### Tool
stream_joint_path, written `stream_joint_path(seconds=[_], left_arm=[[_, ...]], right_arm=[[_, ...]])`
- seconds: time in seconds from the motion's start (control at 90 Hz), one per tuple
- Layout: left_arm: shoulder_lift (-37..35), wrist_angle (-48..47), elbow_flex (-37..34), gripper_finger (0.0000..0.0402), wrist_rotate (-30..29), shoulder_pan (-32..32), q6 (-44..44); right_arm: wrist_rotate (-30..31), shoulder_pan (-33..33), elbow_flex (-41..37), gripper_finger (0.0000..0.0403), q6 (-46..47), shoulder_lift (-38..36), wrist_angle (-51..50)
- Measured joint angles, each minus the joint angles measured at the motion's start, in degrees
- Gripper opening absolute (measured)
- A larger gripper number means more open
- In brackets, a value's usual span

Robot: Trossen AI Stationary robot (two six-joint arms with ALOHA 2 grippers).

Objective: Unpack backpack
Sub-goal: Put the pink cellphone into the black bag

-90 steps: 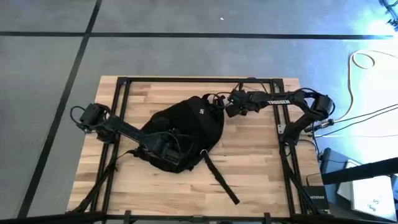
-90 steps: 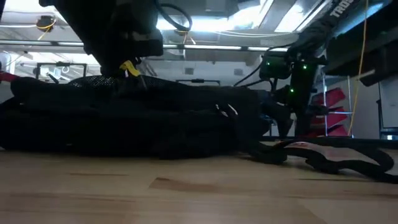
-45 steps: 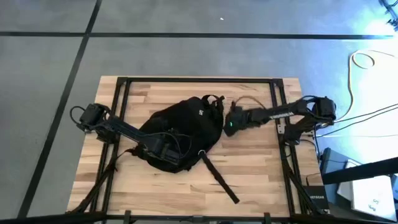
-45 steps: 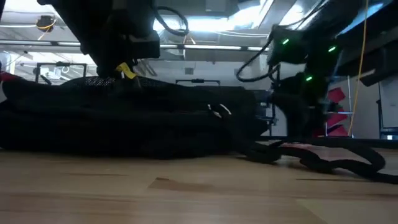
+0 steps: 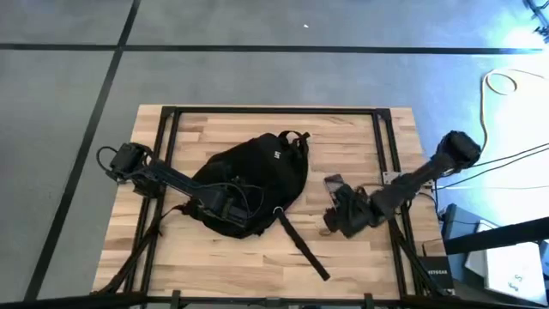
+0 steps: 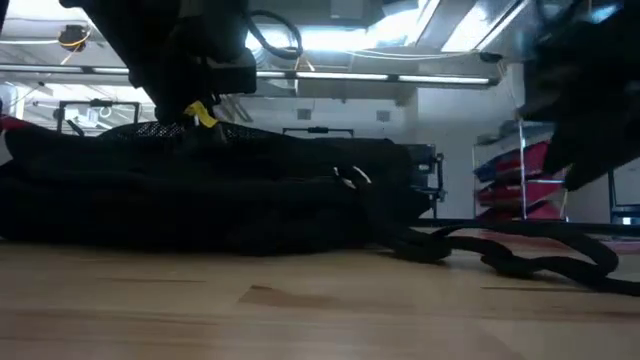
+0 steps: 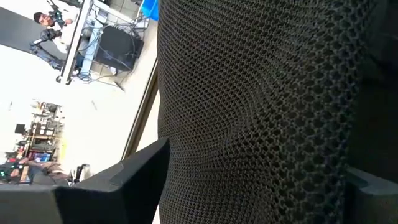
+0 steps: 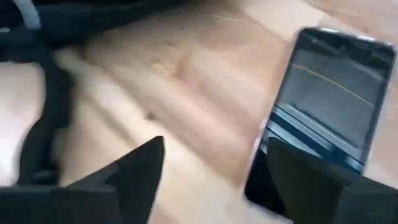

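Backpack: black soft fabric, slumped flat mid-bench, one strap trailing toward the front edge.
Left hand: sat on the backpack's near side, fingers spread with mesh fabric between them; whether they pinched it could not be told.
Right hand: beside the backpack, apart from it, fingers parted around a phone, not visibly clamped.
Advice: the phone probably needed setting flat, well clear of the strap.

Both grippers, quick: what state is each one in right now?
Left gripper: on the backpack, mesh between its fingers; grip cannot be told.
Right gripper: fingers parted around a phone; grip cannot be told.
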Motion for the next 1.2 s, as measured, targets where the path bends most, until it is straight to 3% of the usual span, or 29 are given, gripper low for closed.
stream_joint_path(seconds=[0.2,0.344,0.511,0.811,0.978,1.2], left_arm=[[0.0,0.3,0.0,0.028,-0.4,0.1,0.0],[0.0,0.9,0.0,0.028,-0.5,0.1,0.0],[0.0,1.2,0.0,0.028,-0.7,0.1,0.0],[0.0,1.3,0.0,0.028,-0.8,0.1,0.0],[0.0,1.3,0.0,0.028,-0.8,0.1,0.1],[0.0,1.3,0.0,0.028,-0.9,0.1,0.5]], right_arm=[[1.2,5.6,0.0,0.039,16.4,3.0,-12.4],[0.8,5.1,0.0,0.0374,19.9,4.9,-14.8],[1.1,3.4,-1.4,0.0396,17.6,7.6,-8.9],[1.2,-0.9,-9.5,0.0397,15.2,9.1,1.9],[1.6,-0.9,-9.2,0.0398,13.7,9.1,3.2],[-0.2,-1.0,-7.1,0.036,12.5,9.4,1.9]])
